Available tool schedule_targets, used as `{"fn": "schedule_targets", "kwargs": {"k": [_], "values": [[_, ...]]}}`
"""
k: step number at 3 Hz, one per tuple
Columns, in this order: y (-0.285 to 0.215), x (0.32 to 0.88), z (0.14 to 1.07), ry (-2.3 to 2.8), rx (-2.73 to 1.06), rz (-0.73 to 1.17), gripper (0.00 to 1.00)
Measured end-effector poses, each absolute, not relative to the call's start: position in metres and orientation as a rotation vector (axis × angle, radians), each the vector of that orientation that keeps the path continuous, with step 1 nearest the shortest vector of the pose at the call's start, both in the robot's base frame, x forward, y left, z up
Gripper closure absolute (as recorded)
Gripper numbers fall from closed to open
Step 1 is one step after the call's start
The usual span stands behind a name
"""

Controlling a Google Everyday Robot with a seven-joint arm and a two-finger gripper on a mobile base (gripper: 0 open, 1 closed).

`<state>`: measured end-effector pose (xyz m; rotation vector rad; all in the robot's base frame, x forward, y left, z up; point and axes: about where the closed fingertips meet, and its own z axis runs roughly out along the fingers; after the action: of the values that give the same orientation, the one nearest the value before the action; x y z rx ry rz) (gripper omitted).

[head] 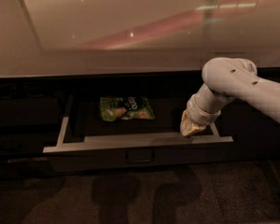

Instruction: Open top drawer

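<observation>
The top drawer [98, 146] stands pulled out under the counter, its lighter grey rim showing and a small dark loop handle [140, 156] at the centre of its dark front. A green snack bag [126, 108] lies inside toward the back. My gripper [190, 129] hangs from the white arm [242, 85] at the right, down inside the drawer just behind the front rim near its right end.
A glossy beige countertop [130, 31] overhangs the drawer. Dark cabinet fronts [23, 120] flank the drawer at left and right. Dark carpeted floor [130, 195] lies in front.
</observation>
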<state>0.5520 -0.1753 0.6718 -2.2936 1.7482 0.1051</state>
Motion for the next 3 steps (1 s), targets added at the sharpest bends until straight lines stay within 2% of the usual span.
{"fn": "schedule_targets", "kwargs": {"k": [1,2,3], "values": [[-0.173,0.526,0.657,1.754,-2.302,0.108,1.00],[-0.170,0.477,0.626,1.764,-2.333,0.138,1.00],[-0.170,0.477,0.626,1.764,-2.333,0.138,1.00]]}}
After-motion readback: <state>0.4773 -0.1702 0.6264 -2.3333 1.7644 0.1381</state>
